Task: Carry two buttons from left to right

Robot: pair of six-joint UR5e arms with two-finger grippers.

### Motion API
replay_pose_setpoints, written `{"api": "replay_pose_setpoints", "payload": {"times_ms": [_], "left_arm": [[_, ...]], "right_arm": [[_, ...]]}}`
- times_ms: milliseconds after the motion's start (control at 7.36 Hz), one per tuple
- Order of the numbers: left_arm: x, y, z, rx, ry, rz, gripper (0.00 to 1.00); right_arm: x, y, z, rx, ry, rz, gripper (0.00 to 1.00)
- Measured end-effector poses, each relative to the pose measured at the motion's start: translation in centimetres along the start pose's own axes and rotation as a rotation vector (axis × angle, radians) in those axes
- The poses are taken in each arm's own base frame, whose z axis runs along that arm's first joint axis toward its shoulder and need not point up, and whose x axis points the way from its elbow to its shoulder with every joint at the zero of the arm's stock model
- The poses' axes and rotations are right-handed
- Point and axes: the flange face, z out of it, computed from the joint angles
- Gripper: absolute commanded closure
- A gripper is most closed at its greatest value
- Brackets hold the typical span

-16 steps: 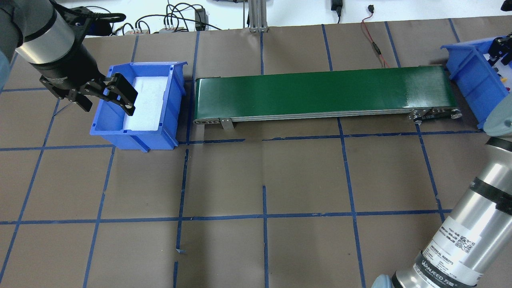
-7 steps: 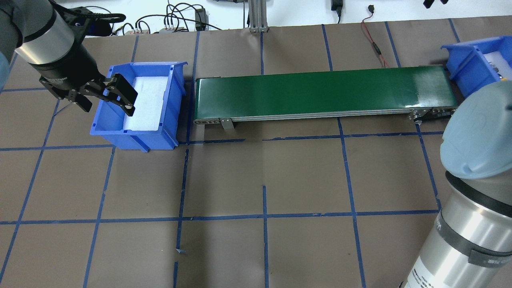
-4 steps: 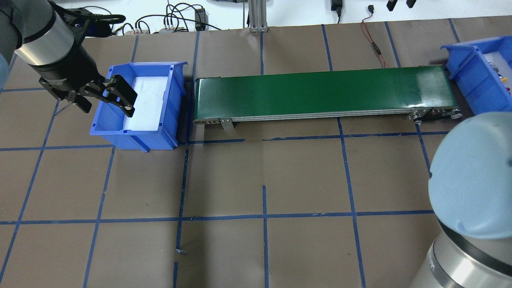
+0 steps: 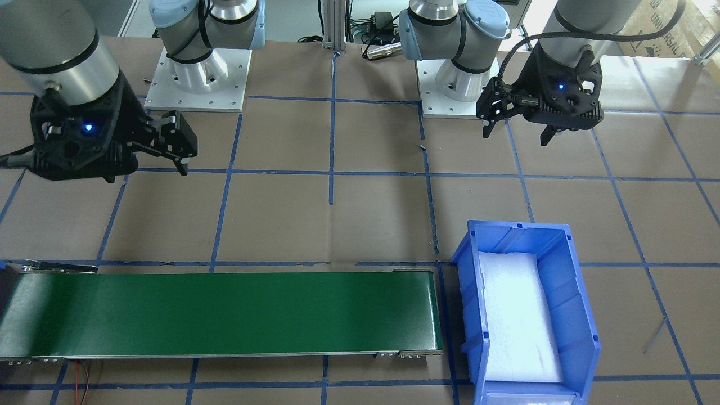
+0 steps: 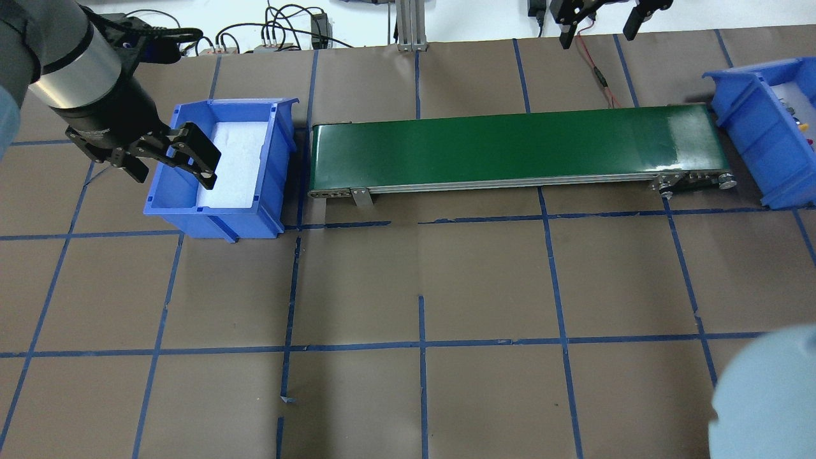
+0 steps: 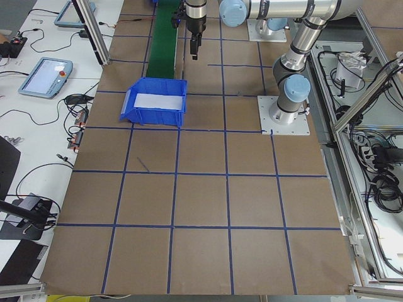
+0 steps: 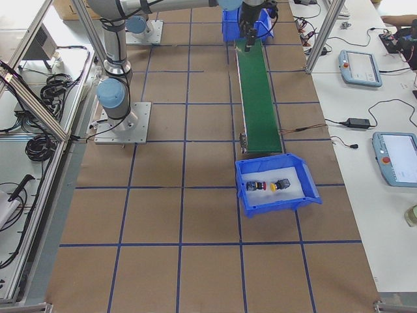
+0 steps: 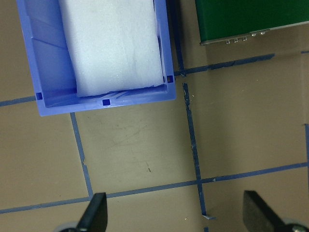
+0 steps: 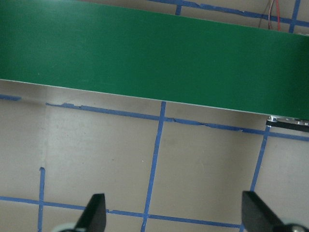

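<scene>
Both buttons lie in the right blue bin (image 7: pixel 277 186) on its white foam: the red button (image 7: pixel 257 186) and the yellow button (image 7: pixel 280 184) side by side. In the overhead view that bin (image 5: pixel 752 121) is cut by the right edge. My right gripper (image 5: pixel 599 22) is open and holds nothing; it hangs high over the table on the robot's side of the belt (image 4: pixel 174 143) (image 9: pixel 176 217). Open too, my left gripper (image 5: pixel 172 166) hovers by the robot-side end of the left bin (image 4: pixel 516 130) (image 8: pixel 176 217), nothing between its fingers.
The left blue bin (image 5: pixel 280 159) (image 4: pixel 579 315) (image 8: pixel 166 53) holds only white foam. A green conveyor belt (image 5: pixel 510 150) (image 4: pixel 225 312) (image 9: pixel 154 53) spans the gap between the bins. Cables lie along the table's far edge (image 5: pixel 280 32). Blue tape lines grid the brown table.
My right gripper has lifted away from the right bin and swung toward the middle; its arm's elbow has dropped to the lower right corner. My left gripper has barely moved.
</scene>
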Motion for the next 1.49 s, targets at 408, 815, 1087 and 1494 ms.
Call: {"api": "replay_pose_setpoints", "payload": {"times_ms": [408, 815, 1087, 1494], "left_arm": [[-0.1, 0.0, 0.0, 0.001, 0.0, 0.0, 0.0], [-0.1, 0.0, 0.0, 0.001, 0.0, 0.002, 0.0], [0.0, 0.0, 0.1, -0.003, 0.001, 0.003, 0.0], [-0.1, 0.0, 0.0, -0.003, 0.001, 0.002, 0.0]], "right_arm": [[-1.7, 4.3, 0.1, 0.056, 0.002, 0.077, 0.02], [-3.6, 4.9, 0.2, 0.06, -0.024, 0.134, 0.02], [-4.1, 5.2, 0.4, 0.054, -0.024, 0.131, 0.01], [-4.2, 5.6, 1.6, 0.031, -0.019, 0.123, 0.01]]}}
